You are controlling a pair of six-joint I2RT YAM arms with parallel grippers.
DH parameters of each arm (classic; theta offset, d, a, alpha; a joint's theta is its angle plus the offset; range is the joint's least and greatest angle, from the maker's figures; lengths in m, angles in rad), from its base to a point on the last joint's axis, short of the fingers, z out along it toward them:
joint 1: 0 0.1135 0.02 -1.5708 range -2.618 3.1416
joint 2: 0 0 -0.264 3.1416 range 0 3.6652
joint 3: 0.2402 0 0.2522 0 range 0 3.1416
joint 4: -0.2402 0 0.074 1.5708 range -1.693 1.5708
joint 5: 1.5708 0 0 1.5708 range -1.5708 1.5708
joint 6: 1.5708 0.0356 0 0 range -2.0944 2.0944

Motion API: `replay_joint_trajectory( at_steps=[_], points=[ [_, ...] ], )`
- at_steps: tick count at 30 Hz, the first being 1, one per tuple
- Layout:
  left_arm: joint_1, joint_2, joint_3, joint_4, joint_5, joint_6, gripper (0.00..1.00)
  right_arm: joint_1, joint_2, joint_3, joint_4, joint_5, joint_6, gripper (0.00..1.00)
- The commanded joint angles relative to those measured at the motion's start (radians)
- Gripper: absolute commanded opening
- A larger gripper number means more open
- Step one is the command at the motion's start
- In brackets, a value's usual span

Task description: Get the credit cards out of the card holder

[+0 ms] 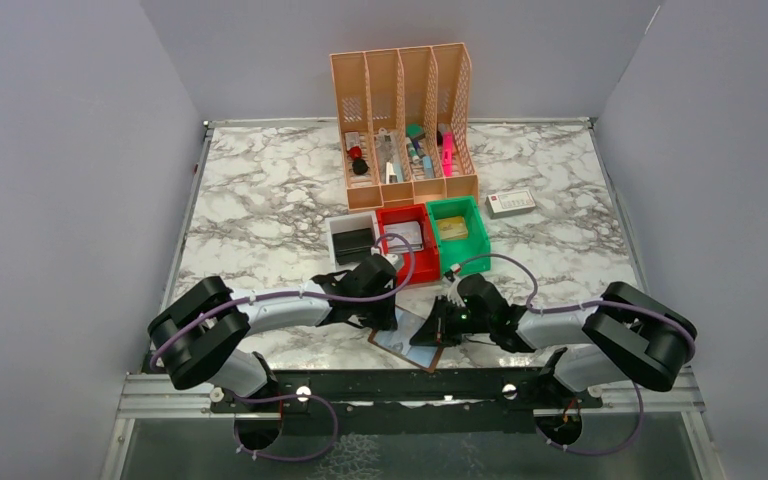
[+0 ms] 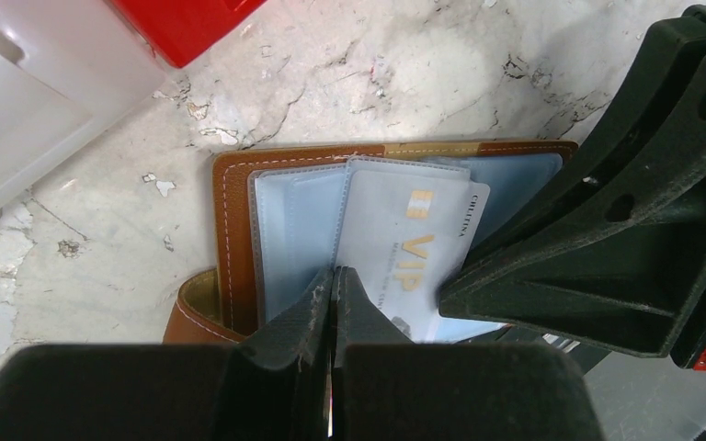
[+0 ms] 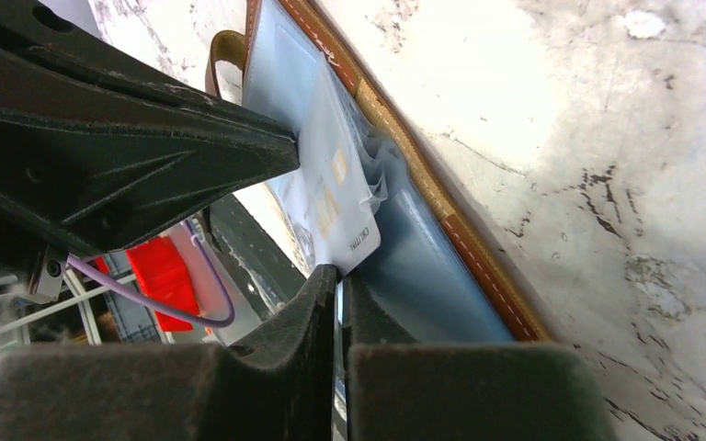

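The brown card holder (image 1: 392, 340) lies open near the table's front edge, between my two grippers. Its clear sleeves (image 2: 294, 230) fan out over the leather (image 2: 236, 230). A white credit card (image 2: 404, 239) with gold "VIP" lettering sticks out of the sleeves at a slant. My left gripper (image 2: 333, 272) is shut, its tips down on the sleeves beside that card. My right gripper (image 3: 338, 271) is shut on the corner of the white card (image 3: 335, 197), and the card's thin edge shows between its fingers. The holder's stitched brown rim (image 3: 478, 257) runs along the right.
White (image 1: 352, 238), red (image 1: 407, 228) and green (image 1: 457, 228) bins stand just behind the grippers. Behind them is an orange file organiser (image 1: 405, 120) with pens and small items. A white box with a red end (image 1: 511, 202) lies at the back right. Grey walls enclose the table.
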Motion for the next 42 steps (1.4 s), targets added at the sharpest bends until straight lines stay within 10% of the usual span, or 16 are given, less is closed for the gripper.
replay_joint_trajectory(
  at_steps=[1, 21, 36, 42],
  points=[
    [-0.015, 0.056, -0.016, -0.057, -0.041, 0.021, 0.03, -0.003, 0.004, 0.014, 0.046, -0.007, 0.007, 0.05],
    [-0.015, 0.066, -0.026, -0.059, -0.048, 0.019, 0.01, -0.014, -0.224, -0.039, -0.272, 0.042, -0.058, 0.01],
    [-0.020, 0.058, -0.017, -0.056, -0.034, 0.033, 0.00, -0.014, -0.095, -0.035, -0.037, 0.117, 0.093, 0.27],
    [-0.021, 0.069, -0.017, -0.055, -0.034, 0.037, 0.00, -0.014, -0.055, -0.049, 0.042, 0.133, 0.125, 0.17]
  ],
)
